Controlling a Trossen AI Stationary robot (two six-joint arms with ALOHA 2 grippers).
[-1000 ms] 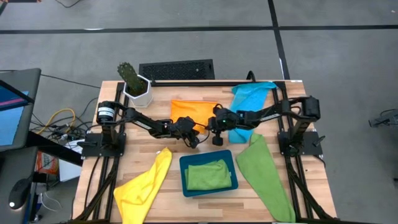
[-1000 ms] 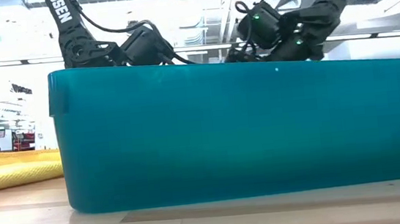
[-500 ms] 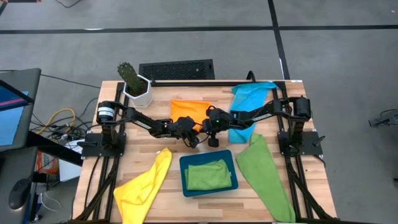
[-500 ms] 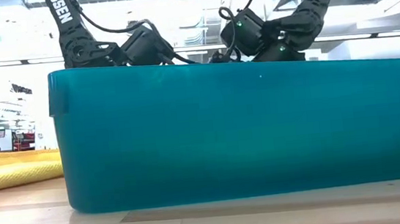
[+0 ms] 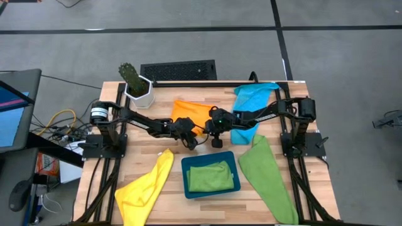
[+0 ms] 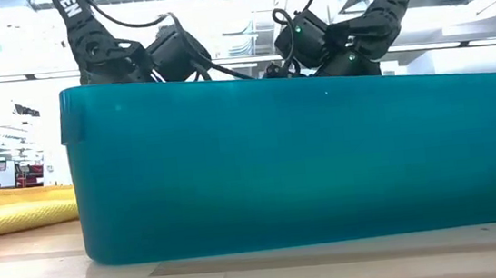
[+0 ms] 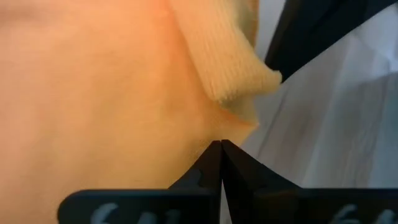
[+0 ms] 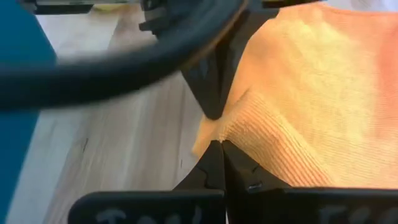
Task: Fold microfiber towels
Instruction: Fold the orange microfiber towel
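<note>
Orange towel [image 5: 191, 110] lies flat mid-table, behind the teal tray [image 5: 210, 190]. Left gripper [image 7: 221, 144] and right gripper [image 8: 219, 144] are both pinched shut on its near edge, almost touching each other. Soft, light and limp (will sag between 2 pinch points), so hold at corners.

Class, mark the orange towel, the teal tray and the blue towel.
orange towel [image 5: 188, 108], high view, its bare top half.
teal tray [image 5: 184, 177], high view, its left rim.
blue towel [image 5: 253, 98], high view, its upper middle.
</note>
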